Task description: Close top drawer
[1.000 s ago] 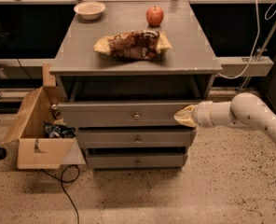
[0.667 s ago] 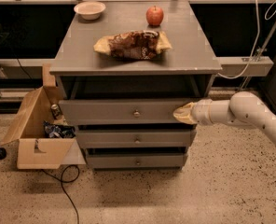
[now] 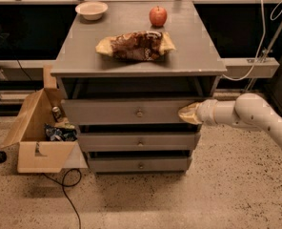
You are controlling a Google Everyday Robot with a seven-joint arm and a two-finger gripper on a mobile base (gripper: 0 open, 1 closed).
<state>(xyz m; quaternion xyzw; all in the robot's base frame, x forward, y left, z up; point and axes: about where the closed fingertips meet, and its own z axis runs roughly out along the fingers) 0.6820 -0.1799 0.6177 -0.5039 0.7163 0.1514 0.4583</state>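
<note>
The top drawer (image 3: 126, 111) is a grey wooden front with a small round brass knob (image 3: 139, 113) at its centre. It stands pulled out a little from the grey cabinet (image 3: 131, 51), with a dark gap above it. My gripper (image 3: 187, 113) comes in from the right on a white arm and rests against the right end of the drawer front.
Two narrower grey drawers (image 3: 138, 141) sit below. On the cabinet top lie a chip bag (image 3: 135, 45), a red apple (image 3: 157, 15) and a white bowl (image 3: 91, 9). An open cardboard box (image 3: 41, 130) with clutter stands at the left; a black cable (image 3: 67, 185) runs on the speckled floor.
The gripper has stayed against the drawer's right end and edged slightly toward the cabinet; the drawer front looks pushed in a little.
</note>
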